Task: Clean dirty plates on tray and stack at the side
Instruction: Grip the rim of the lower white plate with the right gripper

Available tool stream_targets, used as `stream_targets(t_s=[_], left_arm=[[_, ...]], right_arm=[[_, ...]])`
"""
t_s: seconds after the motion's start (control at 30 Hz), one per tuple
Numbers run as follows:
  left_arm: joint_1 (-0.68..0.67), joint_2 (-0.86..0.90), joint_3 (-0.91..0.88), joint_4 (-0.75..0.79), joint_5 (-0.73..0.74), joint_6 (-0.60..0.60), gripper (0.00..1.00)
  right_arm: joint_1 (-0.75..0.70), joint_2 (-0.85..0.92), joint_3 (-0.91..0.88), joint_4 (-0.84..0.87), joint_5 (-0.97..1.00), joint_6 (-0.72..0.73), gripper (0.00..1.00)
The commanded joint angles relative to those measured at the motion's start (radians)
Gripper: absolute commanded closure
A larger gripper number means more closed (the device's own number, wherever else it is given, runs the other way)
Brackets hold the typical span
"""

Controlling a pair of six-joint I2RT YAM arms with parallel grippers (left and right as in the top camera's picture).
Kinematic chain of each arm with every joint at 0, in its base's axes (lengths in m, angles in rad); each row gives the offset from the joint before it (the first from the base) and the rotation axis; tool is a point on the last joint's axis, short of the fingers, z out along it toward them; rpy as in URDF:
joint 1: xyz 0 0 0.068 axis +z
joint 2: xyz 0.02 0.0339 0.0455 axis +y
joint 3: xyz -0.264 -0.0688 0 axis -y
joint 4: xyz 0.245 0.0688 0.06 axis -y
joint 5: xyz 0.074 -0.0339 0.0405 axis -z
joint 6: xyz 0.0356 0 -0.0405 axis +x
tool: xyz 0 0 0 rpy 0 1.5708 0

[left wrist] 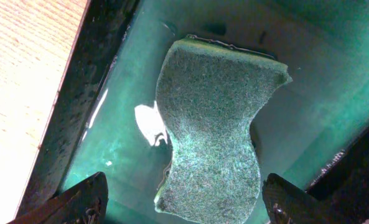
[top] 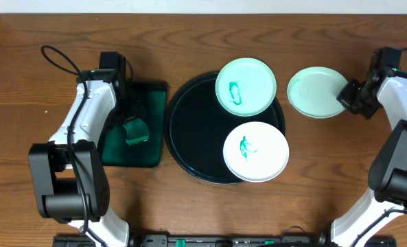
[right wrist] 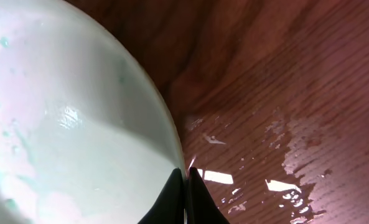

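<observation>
Two dirty plates lie on the round black tray (top: 188, 130): a pale-mint one (top: 245, 86) at its far right and a white one (top: 255, 151) at its near right, each with a teal smear at centre. A third pale-mint plate (top: 313, 91) rests on the table to the right of the tray, with faint teal traces. My right gripper (top: 347, 97) is shut on that plate's right rim; the right wrist view shows the plate (right wrist: 78, 137) pinched between the closed tips (right wrist: 185, 180). My left gripper (left wrist: 184, 205) hangs open over the green sponge (left wrist: 215, 137), one finger on each side.
The sponge (top: 136, 132) lies in a rectangular dark green tray (top: 138, 156) left of the black tray. Wet patches (right wrist: 296, 155) shine on the brown wooden table by the right gripper. Both arm bases stand at the table's near corners.
</observation>
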Motion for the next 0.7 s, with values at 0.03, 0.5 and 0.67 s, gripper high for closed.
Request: stream_targets(t_s=[0.03,0.5,0.67], left_arm=[[0.002,0.012,-0.006,-0.006,-0.008,-0.002,0.20],[0.002,0.012,-0.008,-0.006,-0.008,-0.002,0.20],[0.002,0.012,-0.008,-0.006,-0.008,-0.002,0.20]], right_arm=[[-0.004,-0.021,0.003,-0.028,-0.008,-0.034,0.82],[0.164,-0.480,0.007,-0.269,-0.139,-0.224,0.03],[0.274,-0.483,-0.068,-0.419,-0.138,-0.085,0.06]])
